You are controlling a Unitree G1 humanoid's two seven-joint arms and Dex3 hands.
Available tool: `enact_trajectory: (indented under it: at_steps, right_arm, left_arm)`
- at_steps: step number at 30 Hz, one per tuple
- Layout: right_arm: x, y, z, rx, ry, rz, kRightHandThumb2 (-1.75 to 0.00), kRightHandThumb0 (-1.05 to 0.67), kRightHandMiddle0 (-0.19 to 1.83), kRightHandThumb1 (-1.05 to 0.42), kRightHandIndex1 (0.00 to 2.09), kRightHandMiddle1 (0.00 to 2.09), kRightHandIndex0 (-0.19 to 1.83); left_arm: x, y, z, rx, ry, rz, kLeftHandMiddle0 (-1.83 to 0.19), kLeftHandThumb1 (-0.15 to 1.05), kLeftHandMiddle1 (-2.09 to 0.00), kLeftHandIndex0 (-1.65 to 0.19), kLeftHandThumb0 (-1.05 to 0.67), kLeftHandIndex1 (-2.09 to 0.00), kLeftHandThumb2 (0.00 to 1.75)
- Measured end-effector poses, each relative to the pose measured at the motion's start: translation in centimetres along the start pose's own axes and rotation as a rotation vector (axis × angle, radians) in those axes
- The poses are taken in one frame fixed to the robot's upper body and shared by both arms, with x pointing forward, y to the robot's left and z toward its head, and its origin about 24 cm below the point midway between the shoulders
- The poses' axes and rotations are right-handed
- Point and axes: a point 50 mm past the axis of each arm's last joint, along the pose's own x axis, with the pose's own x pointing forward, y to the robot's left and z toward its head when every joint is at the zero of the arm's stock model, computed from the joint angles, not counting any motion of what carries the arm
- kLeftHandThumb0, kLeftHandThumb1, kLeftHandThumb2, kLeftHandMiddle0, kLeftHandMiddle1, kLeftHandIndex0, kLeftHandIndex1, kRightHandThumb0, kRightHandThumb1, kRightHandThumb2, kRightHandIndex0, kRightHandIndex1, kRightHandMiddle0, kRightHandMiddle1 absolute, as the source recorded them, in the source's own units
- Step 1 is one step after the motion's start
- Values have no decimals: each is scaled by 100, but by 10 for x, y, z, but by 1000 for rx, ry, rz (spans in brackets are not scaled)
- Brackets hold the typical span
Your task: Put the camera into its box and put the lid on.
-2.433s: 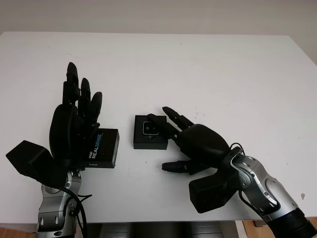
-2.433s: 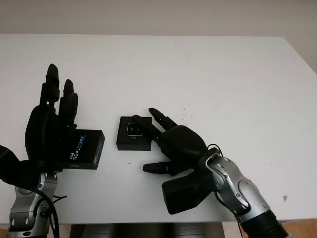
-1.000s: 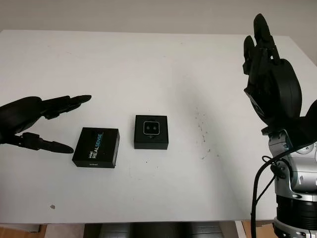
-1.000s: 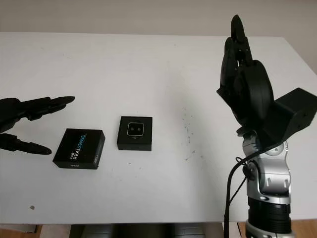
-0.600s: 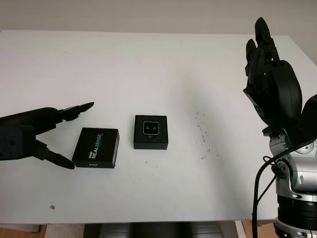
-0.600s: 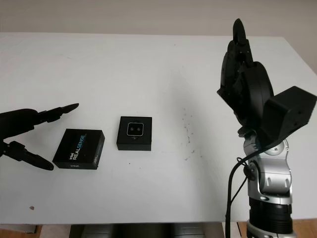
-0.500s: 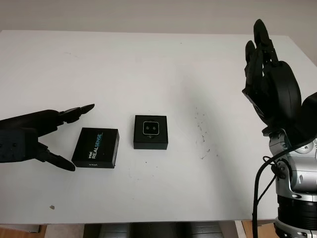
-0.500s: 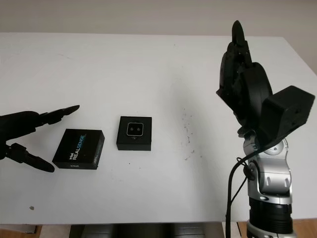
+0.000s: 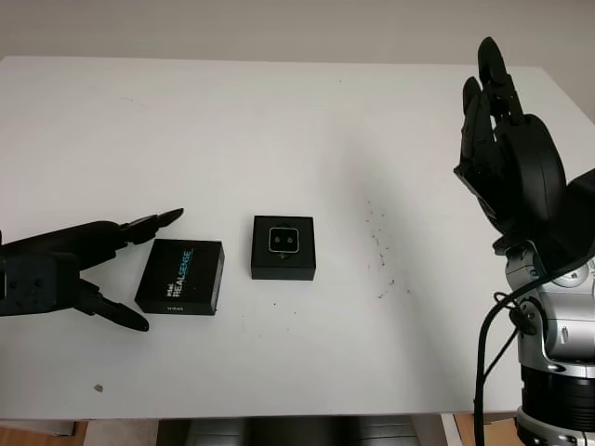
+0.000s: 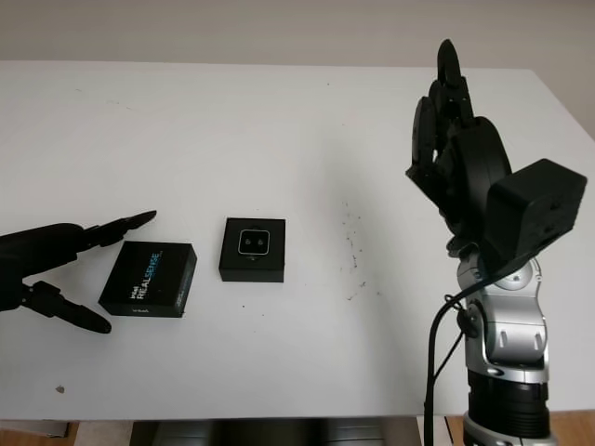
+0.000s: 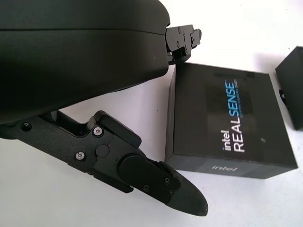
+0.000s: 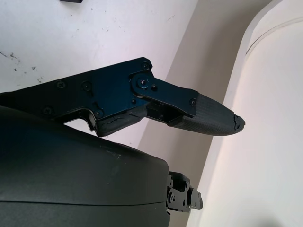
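The black box [image 9: 283,262] sits open in the middle of the table, with the small silver-faced camera [image 9: 283,241] lying inside it. To its left lies the black lid [image 9: 181,276] printed REALSENSE, flat on the table. My left hand [image 9: 153,269] is open at the lid's left side, with its fingers [image 9: 139,227] past the far corner and its thumb [image 9: 121,316] near the front corner. In the left wrist view the lid [image 11: 227,120] is close beside the thumb [image 11: 151,182]. My right hand [image 9: 507,158] is open, raised upright at the far right, away from both.
The white table [image 9: 279,121] has small dark specks [image 9: 379,237] right of the box. A small crumb [image 9: 98,387] lies near the front edge at the left. The table's far edge runs behind the fingers of my raised right hand.
My right hand lifted away from the box and rose to the right. My left hand turned sideways, dropped low and moved left until its fingers flank the lid's left side.
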Motion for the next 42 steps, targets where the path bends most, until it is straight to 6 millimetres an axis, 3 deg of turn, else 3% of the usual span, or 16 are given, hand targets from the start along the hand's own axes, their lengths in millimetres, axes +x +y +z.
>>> enact_trajectory:
  at_steps: [14,24,32,42]
  right_arm:
    - [-2,1,4,-12,22,-40,-80,-69,-16,-105,5,4,-16]
    - [-4,1,0,-16,48,-41,-79,-70,-17,-105,5,4,-17]
    - [-5,0,1,-5,35,-44,-79,-71,-15,-105,5,5,-16]
    - [-5,1,0,-13,42,-23,-78,-68,-18,-105,4,4,-19]
  left_arm:
    - [10,-9,4,21,-39,34,6,85,-6,9,-68,-7,5]
    - [12,-11,5,15,-48,55,-5,84,-8,-3,-57,-9,5]
    - [17,-14,5,-65,-95,81,-29,84,-14,-16,-46,-12,5]
    - [17,-12,3,-168,-112,67,-49,92,-29,-37,-47,-21,7]
